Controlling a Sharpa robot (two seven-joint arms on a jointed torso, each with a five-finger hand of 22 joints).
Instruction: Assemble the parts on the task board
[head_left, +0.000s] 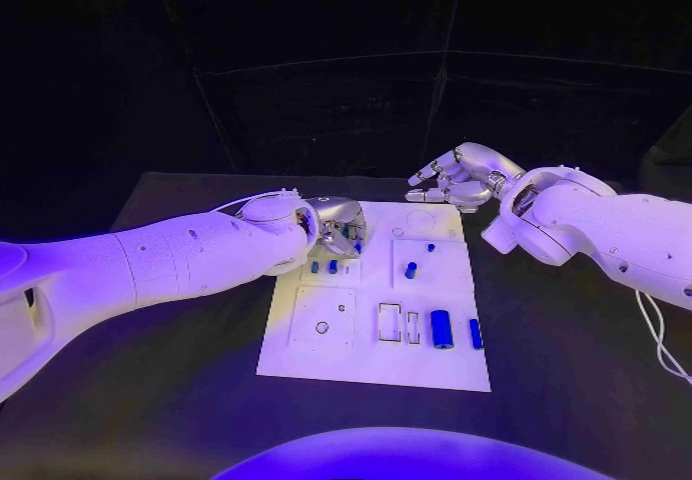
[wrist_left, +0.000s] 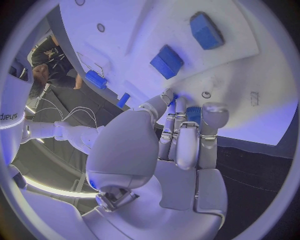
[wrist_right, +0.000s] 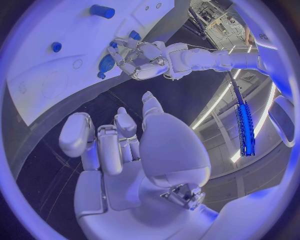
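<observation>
Centrally on the black table (head_left: 173, 400) lies the white task board (head_left: 378, 368), blue parts (head_left: 441, 328) scattered over it; the left hand (head_left: 335, 226) hovers at its far left corner, fingers curled upon a blue part (wrist_left: 193, 114); beyond the far edge, the right hand (head_left: 459, 180) hangs with loosely spread fingers, holding nothing.

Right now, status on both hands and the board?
Left hand fingers down on task board, touching a blue part; grip unclear. Right hand open, off the board. Nothing obstructing.

Head camera looks down on task board (head_left: 372, 340) — wrist cameras close behind each robot hand, sharing board.
</observation>
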